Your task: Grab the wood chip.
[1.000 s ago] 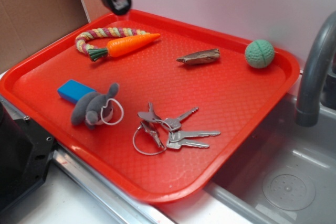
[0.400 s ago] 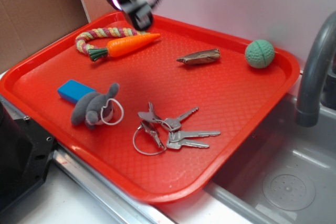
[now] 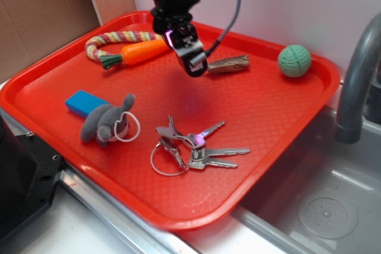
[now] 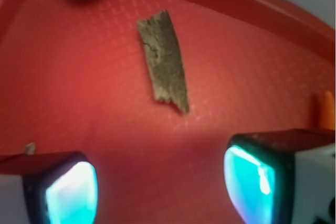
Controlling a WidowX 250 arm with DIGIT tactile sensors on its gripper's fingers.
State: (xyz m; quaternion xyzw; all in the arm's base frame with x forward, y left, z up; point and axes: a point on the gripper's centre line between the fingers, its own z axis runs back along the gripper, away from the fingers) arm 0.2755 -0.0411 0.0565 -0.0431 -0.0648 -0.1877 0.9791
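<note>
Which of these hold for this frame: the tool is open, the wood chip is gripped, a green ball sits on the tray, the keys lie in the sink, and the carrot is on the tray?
1. The tool is open. True.
2. The wood chip is gripped. False: it lies loose on the red tray, ahead of the fingers.
3. A green ball sits on the tray. True.
4. The keys lie in the sink. False: they are on the tray.
5. The toy carrot is on the tray. True.
</note>
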